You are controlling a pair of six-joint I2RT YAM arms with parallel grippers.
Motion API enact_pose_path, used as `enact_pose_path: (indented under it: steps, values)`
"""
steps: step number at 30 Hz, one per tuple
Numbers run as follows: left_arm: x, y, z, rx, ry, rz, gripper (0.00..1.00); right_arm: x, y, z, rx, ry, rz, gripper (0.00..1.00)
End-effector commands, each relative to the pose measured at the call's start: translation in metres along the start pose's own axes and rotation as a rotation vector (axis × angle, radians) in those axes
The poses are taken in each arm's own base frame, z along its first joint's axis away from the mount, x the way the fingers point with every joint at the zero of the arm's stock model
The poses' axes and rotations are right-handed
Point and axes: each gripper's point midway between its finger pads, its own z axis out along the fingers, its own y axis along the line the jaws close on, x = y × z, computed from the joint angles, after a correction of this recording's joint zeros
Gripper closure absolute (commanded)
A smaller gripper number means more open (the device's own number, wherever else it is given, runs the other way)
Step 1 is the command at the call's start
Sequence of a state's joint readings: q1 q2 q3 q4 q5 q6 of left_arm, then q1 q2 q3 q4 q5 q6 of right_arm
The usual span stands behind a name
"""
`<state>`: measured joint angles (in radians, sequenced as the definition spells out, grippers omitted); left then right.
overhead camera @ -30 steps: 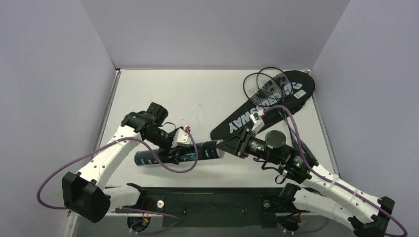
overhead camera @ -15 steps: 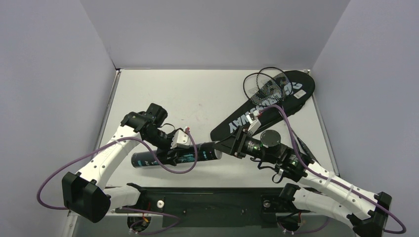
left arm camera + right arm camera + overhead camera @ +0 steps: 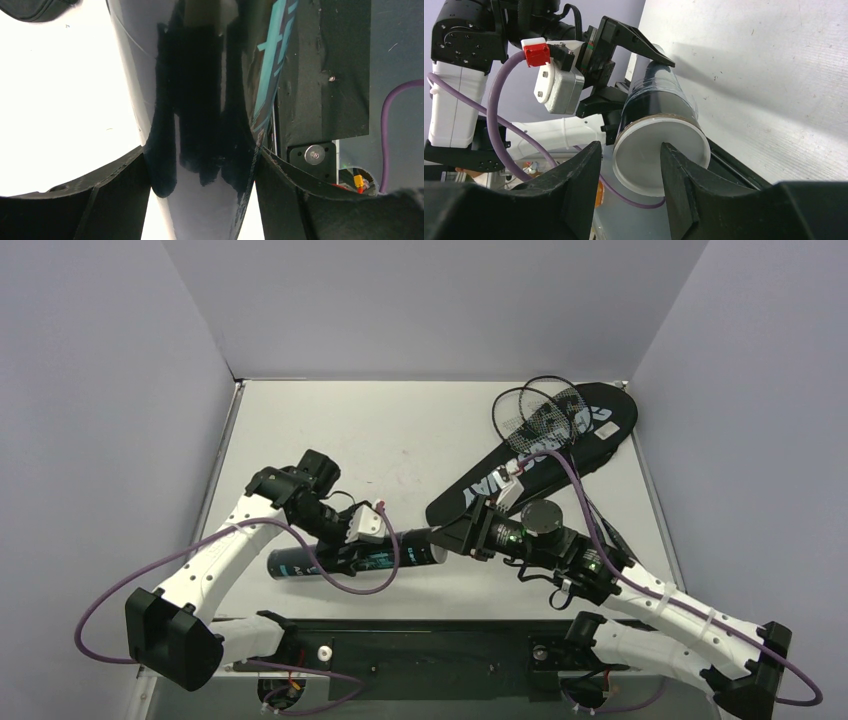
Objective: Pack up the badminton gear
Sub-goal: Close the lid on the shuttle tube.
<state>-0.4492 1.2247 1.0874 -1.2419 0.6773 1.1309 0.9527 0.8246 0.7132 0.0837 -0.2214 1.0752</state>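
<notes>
Pale lavender walls box in a white, scuffed table (image 3: 400, 430). Left gripper (image 3: 347, 550) is clamped across the tube (image 3: 410, 548) at about mid-length. Its fingers (image 3: 115, 200) press both sides of the glossy black barrel, w/ teal print showing beside one pad. Right gripper (image 3: 630, 147) stands part open w/ nothing in it. Its two black fingertips frame the tube's white end cap (image 3: 639, 150), close in front but, as far as the wrist view shows, not squeezing it. Tube runs left-right along the near edge, in the left half; can't tell if it rests on the table or hangs just above.

Further out, the black CROSSWAY bag (image 3: 600, 420) lies diagonal from the far right corner toward the table's middle, its narrow end just beside the right gripper. Two rackets (image 3: 540, 410) lay their strung oval heads, overlapping, partly over the bag's wide end.

Handling, as a guess: tube is prob. light, hollow and stiff w/ a slick skin, so it could twist or slide in a side grip. Mid-barrel hold looks sensible, cap end less so b/c the lid may pop. Bag is soft fabric, floppy, so its opening needs holding. Rackets are thin stiff frames: take by shaft or handle, not strings.
</notes>
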Motion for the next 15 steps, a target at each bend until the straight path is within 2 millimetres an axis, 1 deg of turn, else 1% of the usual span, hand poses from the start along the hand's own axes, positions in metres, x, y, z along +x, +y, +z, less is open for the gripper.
enact_pose_path:
  steps: [1, 6, 9, 15]
  values:
    - [-0.022, -0.002, -0.001, -0.002, -0.072, 0.101, 0.81, 0.001, 0.013, 0.002, -0.005, 0.015, -0.044, 0.58]
    - [-0.019, 0.004, 0.002, -0.033, -0.035, 0.11, 0.81, 0.004, 0.012, 0.002, 0.006, 0.022, -0.05, 0.58]
    - [-0.015, 0.004, 0.006, -0.037, -0.01, 0.114, 0.81, 0.003, 0.012, 0.0, 0.009, 0.017, -0.054, 0.59]
    - [-0.014, 0.007, 0.01, -0.049, 0.0, 0.105, 0.81, 0.002, 0.011, -0.002, 0.012, 0.011, -0.054, 0.6]
